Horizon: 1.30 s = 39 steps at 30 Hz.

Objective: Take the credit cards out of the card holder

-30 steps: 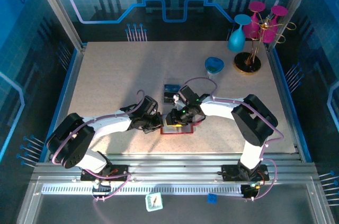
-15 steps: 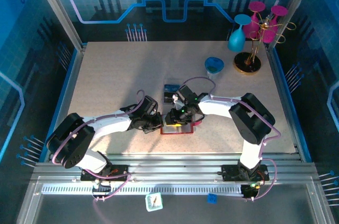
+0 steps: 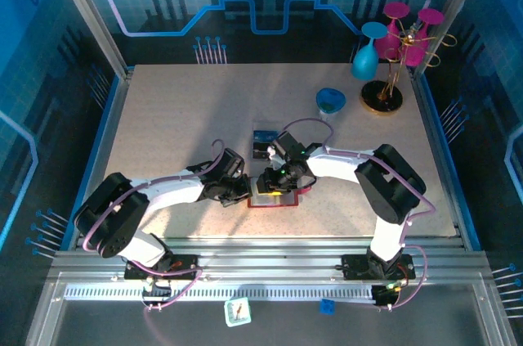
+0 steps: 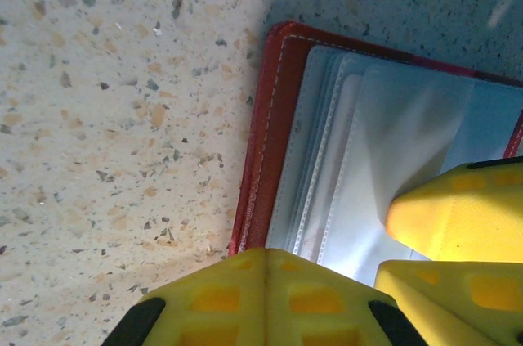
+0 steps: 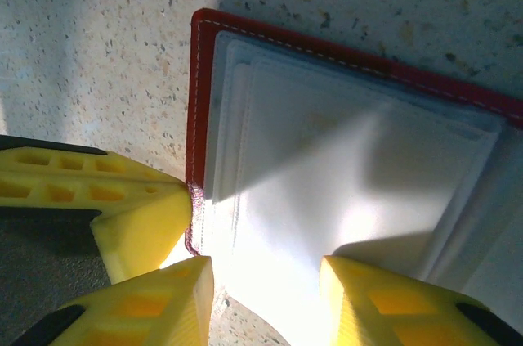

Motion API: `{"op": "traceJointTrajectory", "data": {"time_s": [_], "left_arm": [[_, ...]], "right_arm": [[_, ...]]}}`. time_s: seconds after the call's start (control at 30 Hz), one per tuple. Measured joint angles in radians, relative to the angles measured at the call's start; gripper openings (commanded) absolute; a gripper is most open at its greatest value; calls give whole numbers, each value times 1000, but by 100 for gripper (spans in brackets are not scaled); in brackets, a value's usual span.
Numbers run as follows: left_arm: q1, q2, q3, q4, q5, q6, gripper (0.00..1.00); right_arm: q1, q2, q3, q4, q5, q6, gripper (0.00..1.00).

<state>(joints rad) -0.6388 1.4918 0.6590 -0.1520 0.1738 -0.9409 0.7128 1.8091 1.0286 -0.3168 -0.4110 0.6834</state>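
Note:
The red card holder (image 3: pixel 276 201) lies open near the table's front middle, its pale inner pockets (image 5: pixel 327 174) facing up and washed out by glare. My left gripper (image 4: pixel 265 254) is shut, its joined yellow tips resting on the holder's red left edge (image 4: pixel 260 150). My right gripper (image 5: pixel 265 280) stands open, its two yellow fingers straddling a corner of the pockets. In the top view the left gripper (image 3: pixel 247 190) and the right gripper (image 3: pixel 275 184) meet over the holder. Dark and blue credit cards (image 3: pixel 263 143) lie on the table just behind it.
A blue dish (image 3: pixel 330 101) sits at the back right. Further back right are a teal vase (image 3: pixel 365 58) and a gold stand with pink cups (image 3: pixel 392 60). Blue walls ring the speckled table (image 3: pixel 180 117).

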Motion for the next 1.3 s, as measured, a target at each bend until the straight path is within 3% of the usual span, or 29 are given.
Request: {"op": "traceJointTrajectory", "data": {"time_s": [0.9,1.3], "left_arm": [[0,13,44,-8,5,0,6],[0,48,48,42,52,-26,23]], "right_arm": [[-49,-64,-106,60,-21,10,40],[-95,-82,-209,217,-113,67,39]]}}
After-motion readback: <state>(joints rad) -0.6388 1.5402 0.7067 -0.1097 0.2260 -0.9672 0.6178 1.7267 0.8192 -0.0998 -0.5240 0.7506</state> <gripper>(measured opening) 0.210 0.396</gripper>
